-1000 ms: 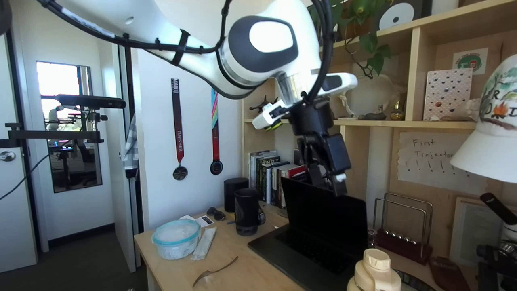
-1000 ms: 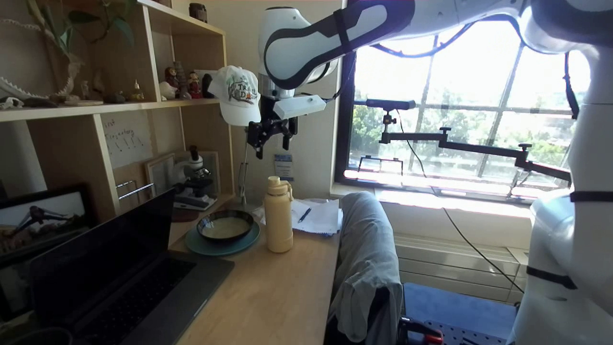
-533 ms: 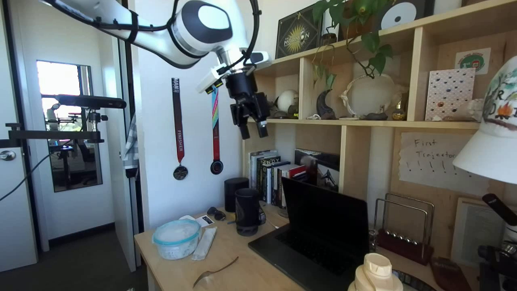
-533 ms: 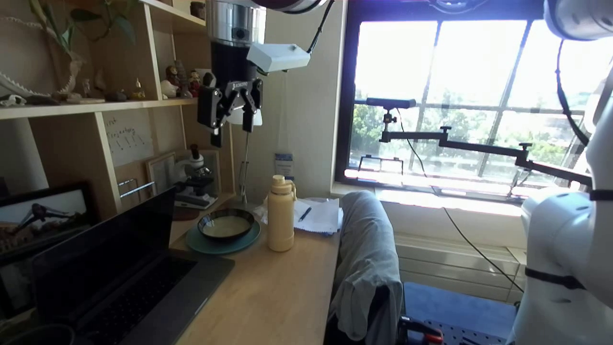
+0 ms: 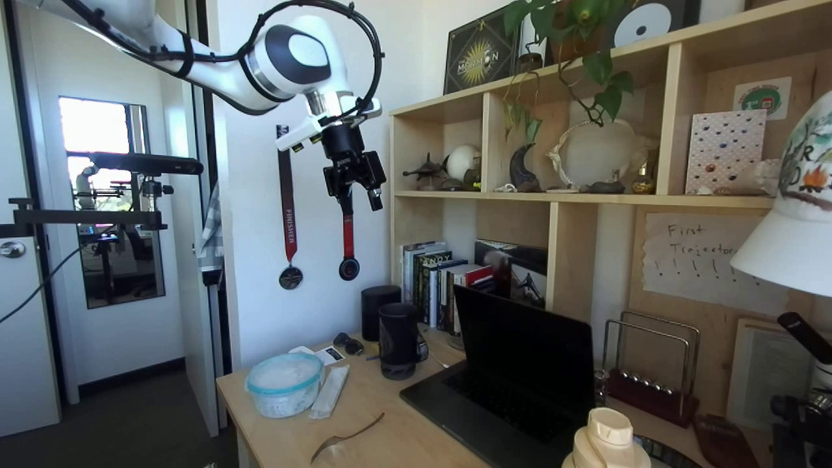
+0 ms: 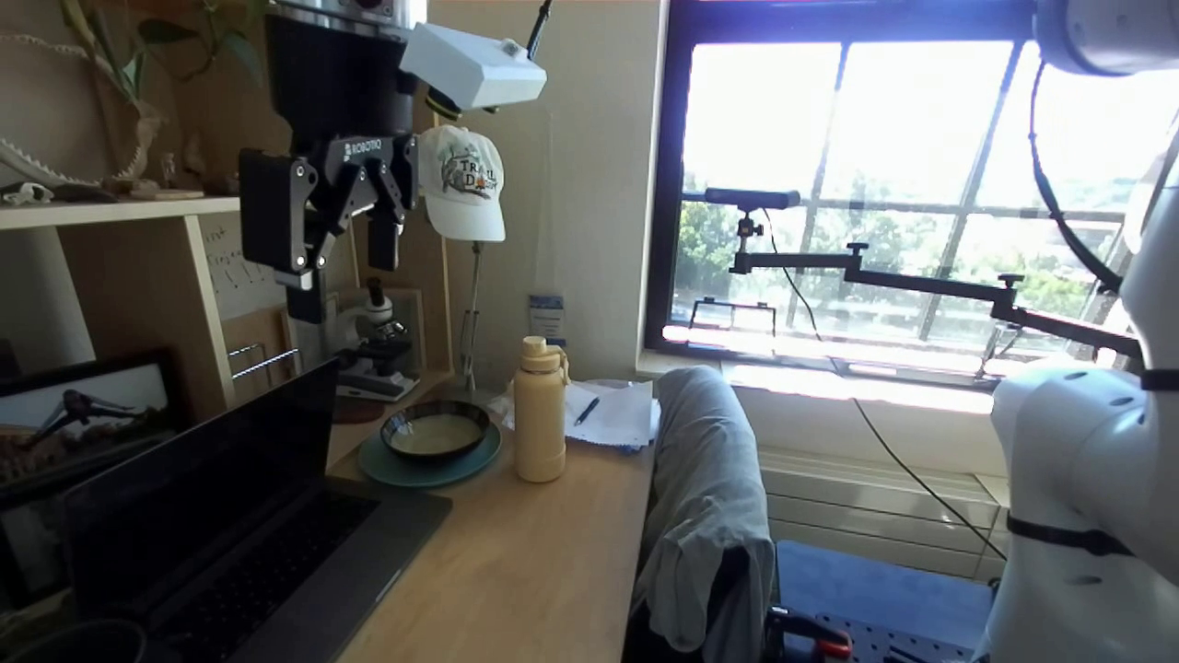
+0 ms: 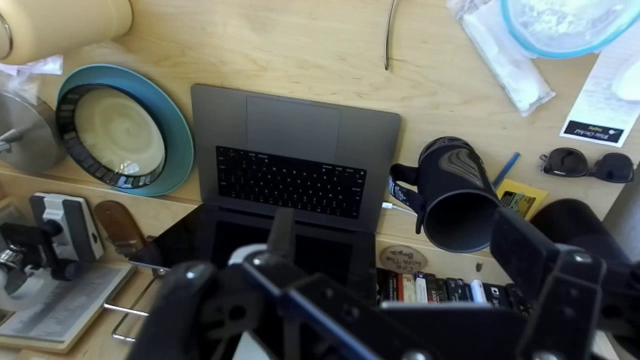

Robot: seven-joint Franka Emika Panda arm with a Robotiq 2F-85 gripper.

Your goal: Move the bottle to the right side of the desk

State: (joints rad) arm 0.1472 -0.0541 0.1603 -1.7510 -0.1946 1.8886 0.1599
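Hanging end effector (image 6: 346, 279) up high above worktop (image 6: 543, 562) with jaws spread nice and wide. Spotting bottle (image 6: 540, 419) standing upright on worktop, lower down and well apart from end effector, just beside plate (image 6: 419, 474) with bowl (image 6: 435, 437) sitting on top. Also seeing papers (image 6: 626, 419) near bottle, with pen (image 6: 587, 412) lying on them. Looking down past jaws in wrist view, catching laptop (image 7: 295, 122) sitting wide open with mug (image 7: 455, 172) just beside it. Getting fork (image 5: 333, 440) too, lying pretty near tub (image 5: 283, 404) on worktop.
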